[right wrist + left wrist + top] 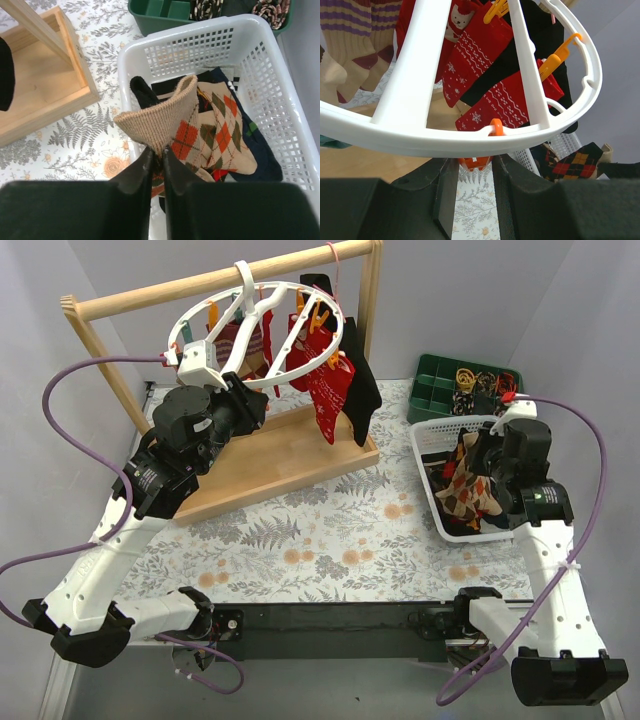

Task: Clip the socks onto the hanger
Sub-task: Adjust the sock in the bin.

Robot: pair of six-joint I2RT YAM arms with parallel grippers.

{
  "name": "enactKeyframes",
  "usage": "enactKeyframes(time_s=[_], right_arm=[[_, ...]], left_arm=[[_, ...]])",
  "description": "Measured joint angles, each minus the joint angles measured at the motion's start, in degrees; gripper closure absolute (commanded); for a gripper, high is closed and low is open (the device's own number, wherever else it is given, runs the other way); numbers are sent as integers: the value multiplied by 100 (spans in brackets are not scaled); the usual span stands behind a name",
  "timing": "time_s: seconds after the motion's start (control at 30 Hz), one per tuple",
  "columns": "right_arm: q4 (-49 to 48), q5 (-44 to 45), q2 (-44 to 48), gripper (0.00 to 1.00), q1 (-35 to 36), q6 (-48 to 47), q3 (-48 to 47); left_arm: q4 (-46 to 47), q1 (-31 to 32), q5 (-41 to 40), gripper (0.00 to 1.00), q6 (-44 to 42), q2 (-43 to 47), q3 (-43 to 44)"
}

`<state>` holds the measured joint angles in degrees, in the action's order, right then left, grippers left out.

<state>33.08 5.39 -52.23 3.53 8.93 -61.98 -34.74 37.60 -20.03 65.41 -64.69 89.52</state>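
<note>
The round white hanger (330, 345) hangs from the wooden rail with red Christmas socks (330, 390) clipped to it. In the left wrist view its ring (470, 137) crosses just above my left gripper (476, 167), whose fingers sit against both sides of an orange clip (476, 161) under the ring. In the top view my left gripper (258, 400) is at the ring's near side. My right gripper (157, 155) is shut on the tan cuff of a brown/orange/cream argyle sock (215, 130), lifted over the white basket (280, 75). The top view also shows my right gripper (476, 455) holding that sock (465, 490).
The wooden rail frame (200, 285) stands on a wooden base (270, 455). A black sock hangs beside the red socks. A cream striped sock (350, 55) hangs at left. More socks lie in the basket (425, 440). A green tray (440, 380) sits behind it.
</note>
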Motion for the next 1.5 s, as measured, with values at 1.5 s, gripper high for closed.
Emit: enactKeyframes(time_s=[1.5], right_arm=[[9, -844, -1434, 61, -942, 328, 1276]], left_arm=[[85, 0, 306, 100, -46, 44, -33]])
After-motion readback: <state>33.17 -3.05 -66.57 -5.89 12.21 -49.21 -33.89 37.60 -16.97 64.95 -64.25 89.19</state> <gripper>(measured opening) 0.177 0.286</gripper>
